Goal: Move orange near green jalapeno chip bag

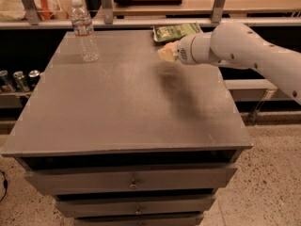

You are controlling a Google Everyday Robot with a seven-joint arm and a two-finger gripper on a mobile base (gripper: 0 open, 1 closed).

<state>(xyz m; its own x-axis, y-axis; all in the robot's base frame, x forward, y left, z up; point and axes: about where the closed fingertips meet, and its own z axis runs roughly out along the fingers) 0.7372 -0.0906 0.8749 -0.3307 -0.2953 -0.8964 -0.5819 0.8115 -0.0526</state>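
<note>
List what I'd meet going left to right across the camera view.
Cans → water bottle → green jalapeno chip bag. The gripper hangs over the table just in front of the bag's left part, so it has no clear place.
</note>
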